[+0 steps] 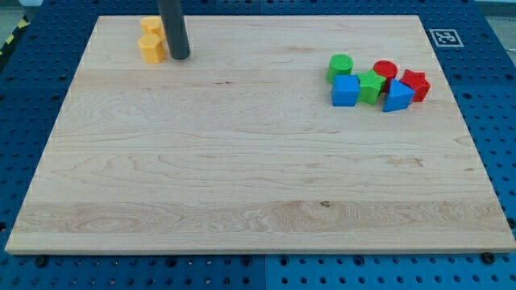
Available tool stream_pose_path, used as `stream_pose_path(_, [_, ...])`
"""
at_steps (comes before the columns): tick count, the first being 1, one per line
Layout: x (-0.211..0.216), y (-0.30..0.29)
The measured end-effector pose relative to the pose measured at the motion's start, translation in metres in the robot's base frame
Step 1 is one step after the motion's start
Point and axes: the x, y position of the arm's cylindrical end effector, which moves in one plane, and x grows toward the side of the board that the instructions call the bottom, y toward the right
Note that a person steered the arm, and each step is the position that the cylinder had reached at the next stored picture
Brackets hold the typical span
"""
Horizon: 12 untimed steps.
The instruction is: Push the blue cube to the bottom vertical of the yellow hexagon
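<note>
The blue cube lies at the view's upper right, at the left end of a cluster of blocks. The yellow hexagon lies at the view's upper left, with another yellow block just above it. My tip rests on the board right beside the yellow hexagon, on its right side, far to the left of the blue cube. The dark rod rises from there out of the view's top.
Around the blue cube sit a green cylinder, a green block, a red cylinder, a blue triangular block and a red star-like block. The wooden board lies on a blue pegboard table.
</note>
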Motion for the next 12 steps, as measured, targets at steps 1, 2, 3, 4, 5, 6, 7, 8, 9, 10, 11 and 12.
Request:
stream_pose_path(1, [0.0,0.001])
stream_pose_path(2, [-0.008,0.033])
stream_pose_path(3, [-0.017,0.108])
stream_pose_path(4, [-0.017,0.21])
stream_pose_path(5, [-0.016,0.331])
stream_pose_path(6, [0.035,0.376])
stream_pose_path(7, [0.08,0.376])
stream_pose_path(8, [0.08,0.376])
stream_pose_path(9, [0.08,0.368])
stream_pose_path(10, [0.083,0.343])
stream_pose_path(11, [0.086,0.316])
stream_pose_path(12, [0.087,0.288])
